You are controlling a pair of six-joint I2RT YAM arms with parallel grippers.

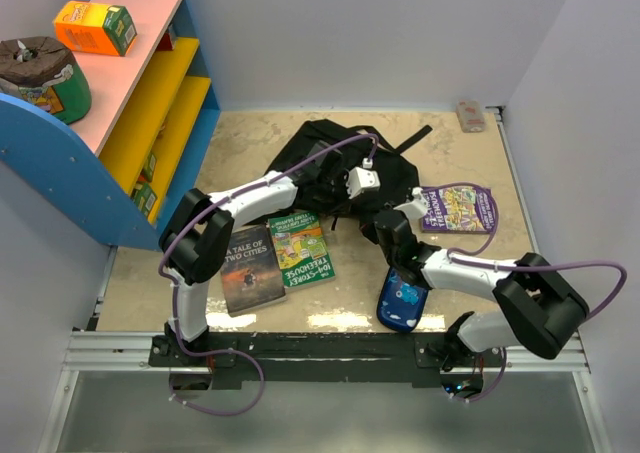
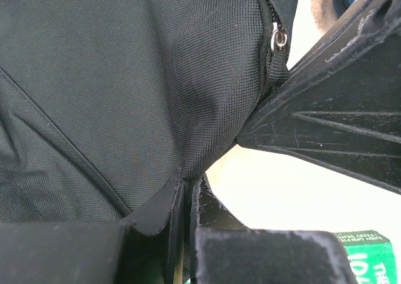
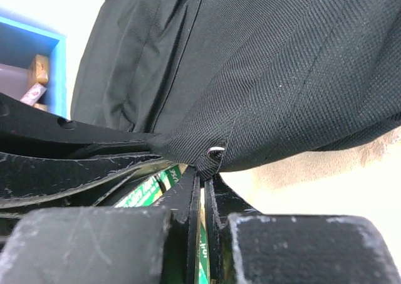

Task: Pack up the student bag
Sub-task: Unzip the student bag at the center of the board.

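The student bag (image 1: 322, 158), a floppy black backpack, lies at the middle back of the table. My left gripper (image 1: 366, 205) is at its near right edge, and its jaws are shut on a fold of the bag's fabric (image 2: 185, 182) below a zip pull (image 2: 279, 38). My right gripper (image 1: 384, 223) meets it from the near side, and its jaws are shut on a fabric tab of the bag (image 3: 210, 166). Each gripper's fingers show in the other wrist view. The bag's opening is hidden.
Near the bag lie a dark "A Tale of Two Cities" book (image 1: 250, 268), a green Treehouse book (image 1: 301, 250), a purple book (image 1: 458, 209) and a blue pencil case (image 1: 402, 299). A blue, yellow and pink shelf (image 1: 150, 103) stands at the left.
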